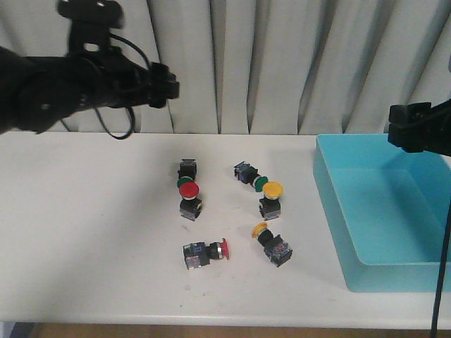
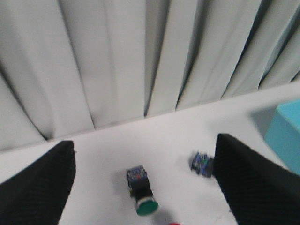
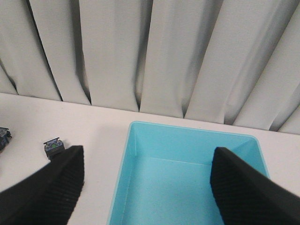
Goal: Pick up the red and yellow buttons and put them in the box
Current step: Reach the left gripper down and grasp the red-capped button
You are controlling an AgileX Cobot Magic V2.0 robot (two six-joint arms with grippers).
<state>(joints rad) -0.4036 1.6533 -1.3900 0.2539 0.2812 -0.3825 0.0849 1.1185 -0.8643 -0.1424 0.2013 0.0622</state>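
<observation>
**Red and yellow buttons all on the table, box empty**

Red and yellow buttons, four small push-button switches with round mushroom caps on blocky black-and-grey bodies, sit in the middle of the white table (image 1: 91, 239) in my front view. An upright red-capped one (image 1: 189, 198) stands centre-left, touching a green-capped switch (image 1: 187, 171) just above it in the frame. A second red one (image 1: 205, 253) lies on its side lower down. An upright yellow one (image 1: 271, 198) sits centre-right, right beside another green-capped switch (image 1: 248, 175), and a tipped yellow one (image 1: 273, 243) lies below it. The large shallow turquoise plastic box (image 1: 331, 204) fills the right of the frame and holds nothing I can see.

My left gripper (image 2: 140, 187) hangs high at upper left, its jaws spread wide with nothing between them. My right gripper (image 3: 145, 187) hovers over the box at the right edge, likewise spread and empty.

I judge these switches light and rigid. The glossy domed caps look slippery, so I would pinch across the flat sides of the square body. The upright ones may topple if nudged, and the two crowded by green switches leave little finger room. The lying red one, well apart from the rest, looks the easiest first pick.
</observation>
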